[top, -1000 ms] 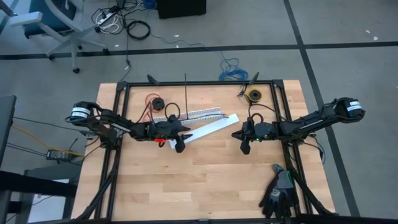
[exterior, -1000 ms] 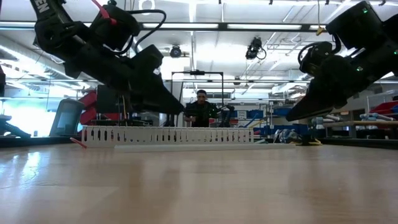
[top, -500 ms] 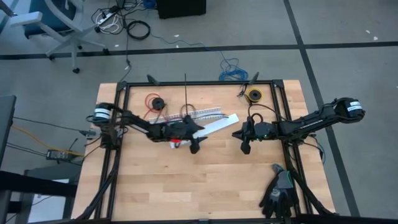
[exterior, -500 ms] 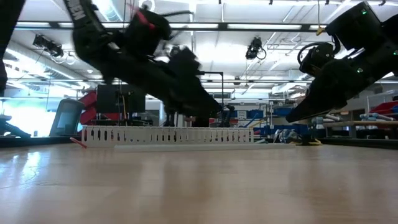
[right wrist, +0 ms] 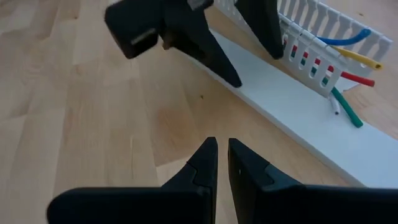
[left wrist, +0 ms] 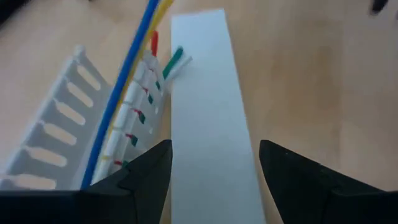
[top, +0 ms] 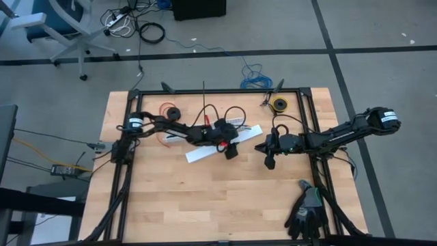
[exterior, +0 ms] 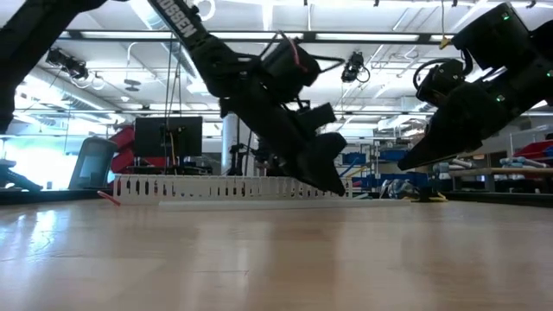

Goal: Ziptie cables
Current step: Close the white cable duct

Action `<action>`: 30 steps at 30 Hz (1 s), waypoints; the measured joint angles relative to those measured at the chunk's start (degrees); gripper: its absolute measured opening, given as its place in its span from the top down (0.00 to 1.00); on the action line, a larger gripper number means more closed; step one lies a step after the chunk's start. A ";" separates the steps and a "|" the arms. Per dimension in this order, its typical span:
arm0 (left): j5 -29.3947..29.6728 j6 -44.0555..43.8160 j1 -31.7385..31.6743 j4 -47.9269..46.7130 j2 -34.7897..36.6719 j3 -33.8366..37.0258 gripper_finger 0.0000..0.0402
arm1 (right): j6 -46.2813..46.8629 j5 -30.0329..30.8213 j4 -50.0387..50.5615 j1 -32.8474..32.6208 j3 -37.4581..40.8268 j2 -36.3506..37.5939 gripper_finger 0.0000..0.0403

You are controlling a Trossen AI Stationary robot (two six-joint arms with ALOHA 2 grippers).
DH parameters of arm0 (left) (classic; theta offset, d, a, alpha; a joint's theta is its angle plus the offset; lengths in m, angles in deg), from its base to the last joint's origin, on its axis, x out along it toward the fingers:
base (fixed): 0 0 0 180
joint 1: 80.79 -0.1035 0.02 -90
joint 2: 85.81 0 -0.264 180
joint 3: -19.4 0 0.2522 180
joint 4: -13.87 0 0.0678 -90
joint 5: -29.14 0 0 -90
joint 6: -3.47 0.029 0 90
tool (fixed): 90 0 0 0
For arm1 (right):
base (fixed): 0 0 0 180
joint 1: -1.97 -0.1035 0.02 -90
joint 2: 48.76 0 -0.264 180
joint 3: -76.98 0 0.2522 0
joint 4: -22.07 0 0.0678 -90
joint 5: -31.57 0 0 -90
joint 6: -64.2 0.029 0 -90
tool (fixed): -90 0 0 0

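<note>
- The cables [left wrist: 127, 93] lie in the slotted white plastic channel [left wrist: 56, 134]; blue, yellow, red, green and white strands show, poking out of its end, and the rest of the bundle is partly hidden by the channel walls.
- In the high view the left arm covers most of the channel, so the cables cannot be made out there.
- The ziptie [top: 204, 98] shows as a thin, straight dark line at the far edge of the table [top: 171, 205], well apart from both grippers.
- The left gripper [left wrist: 214, 165] hovers over a flat, smooth white cover strip [left wrist: 211, 112] beside the channel, fingers spread to either side of it and holding nothing.
- The right gripper [right wrist: 222, 155] hangs above bare wood near the strip, its tapered dark fingers nearly together with only a slit between them, empty.
- The table is pale wood with visible grain; its near half is open.
- Black gloves [top: 305, 212] lie at the near right corner.
</note>
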 joint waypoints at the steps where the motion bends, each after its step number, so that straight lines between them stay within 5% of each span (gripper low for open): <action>1: -1.27 -0.01 -0.33 -1.09 -0.61 -0.74 0.37 | -0.02 0.00 0.02 0.00 0.00 0.02 0.93; 5: -7.26 0.02 -1.26 -1.90 -1.52 -2.20 0.37 | -0.86 0.00 0.29 0.03 0.00 0.00 0.93; 10: -8.05 1.78 -1.27 -2.51 -0.53 -2.17 0.37 | -2.91 0.00 -0.62 1.12 0.00 0.02 0.93; 18: -2.51 7.03 1.84 -7.79 6.08 -2.17 0.37 | -4.03 -3.20 -4.05 4.35 -0.02 0.00 0.93; 24: 1.91 5.37 2.98 -7.78 11.98 5.86 0.38 | -7.14 -6.86 -1.53 6.29 -4.74 -2.85 0.94; 30: 1.94 -0.44 3.03 -1.06 21.94 19.16 0.40 | -12.55 -14.87 -1.00 9.68 -13.39 -13.93 0.95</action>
